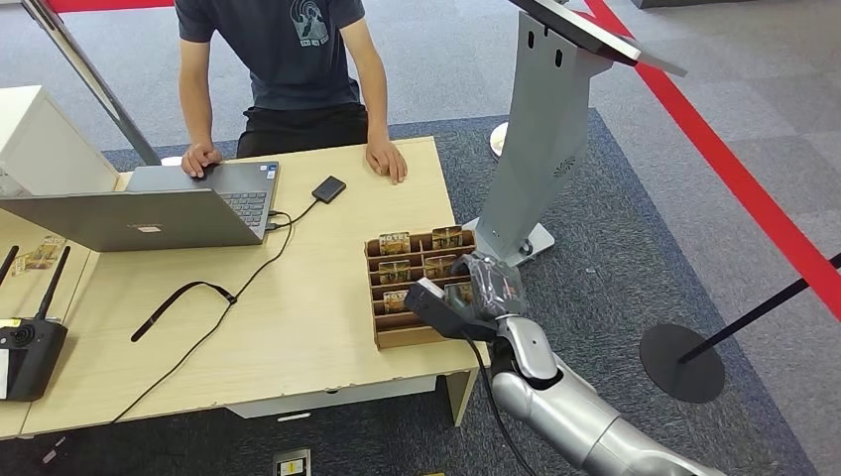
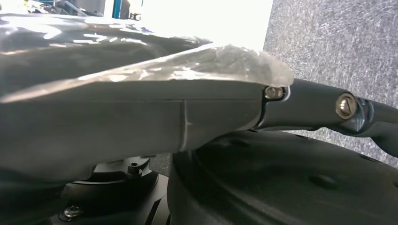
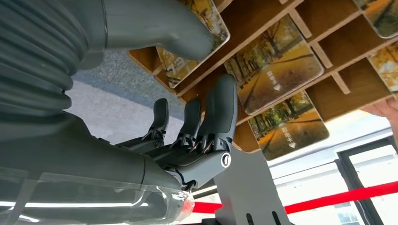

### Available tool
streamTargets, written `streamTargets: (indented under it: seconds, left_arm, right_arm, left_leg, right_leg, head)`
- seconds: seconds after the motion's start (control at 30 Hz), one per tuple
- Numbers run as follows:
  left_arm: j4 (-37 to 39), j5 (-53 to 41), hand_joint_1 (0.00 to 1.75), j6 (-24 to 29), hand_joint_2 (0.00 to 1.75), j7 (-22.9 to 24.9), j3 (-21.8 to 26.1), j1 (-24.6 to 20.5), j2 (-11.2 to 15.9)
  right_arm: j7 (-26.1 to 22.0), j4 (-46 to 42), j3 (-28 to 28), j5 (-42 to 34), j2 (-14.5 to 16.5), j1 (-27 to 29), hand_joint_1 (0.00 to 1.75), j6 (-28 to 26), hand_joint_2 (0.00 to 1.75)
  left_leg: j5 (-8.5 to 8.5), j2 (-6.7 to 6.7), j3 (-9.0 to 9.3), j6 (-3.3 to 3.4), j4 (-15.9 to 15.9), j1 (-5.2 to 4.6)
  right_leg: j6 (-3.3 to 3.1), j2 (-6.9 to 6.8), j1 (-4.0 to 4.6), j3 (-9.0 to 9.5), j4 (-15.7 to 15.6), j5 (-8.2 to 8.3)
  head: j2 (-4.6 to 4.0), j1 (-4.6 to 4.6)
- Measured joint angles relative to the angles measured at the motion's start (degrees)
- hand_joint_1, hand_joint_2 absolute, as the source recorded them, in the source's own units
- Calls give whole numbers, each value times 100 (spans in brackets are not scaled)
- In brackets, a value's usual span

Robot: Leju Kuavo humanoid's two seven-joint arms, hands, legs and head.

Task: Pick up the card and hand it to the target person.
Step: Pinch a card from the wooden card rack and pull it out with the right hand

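A wooden tray (image 1: 421, 335) with compartments sits at the table's right front corner and holds several cards (image 1: 395, 243) printed with autumn trees. My right hand (image 1: 474, 293) hovers over the tray's right column. In the right wrist view its thumb (image 3: 164, 28) lies over one card (image 3: 185, 65) that sits in its compartment. Its dark fingers (image 3: 220, 108) are curled near a tray divider (image 3: 324, 33), apart from the thumb. Other cards (image 3: 277, 70) stand leaning in their slots. My left hand (image 2: 328, 105) hangs by my body with a finger stretched out, holding nothing. The person (image 1: 288, 50) stands behind the table.
The person has one hand (image 1: 387, 159) flat on the table and the other on a laptop (image 1: 149, 213). A small black box (image 1: 328, 188), a cable (image 1: 238, 288) and a remote controller (image 1: 25, 352) lie on the table. A grey kiosk stand (image 1: 545, 129) rises right of the table, with a stanchion base (image 1: 681, 362) beyond it.
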Motion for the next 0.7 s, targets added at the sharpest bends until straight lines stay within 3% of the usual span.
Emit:
streamTargets:
  seconds: [0.7]
  left_arm:
    - [0, 25, 0, -78, 175, -6, -2, 0, 3]
  right_arm:
    - [18, 31, 0, -21, -107, 42, 96, -12, 175]
  left_leg:
    - [0, 1, 1, 0, 0, 0]
  right_leg:
    - [0, 0, 0, 1, 0, 0]
  head:
    - [0, 0]
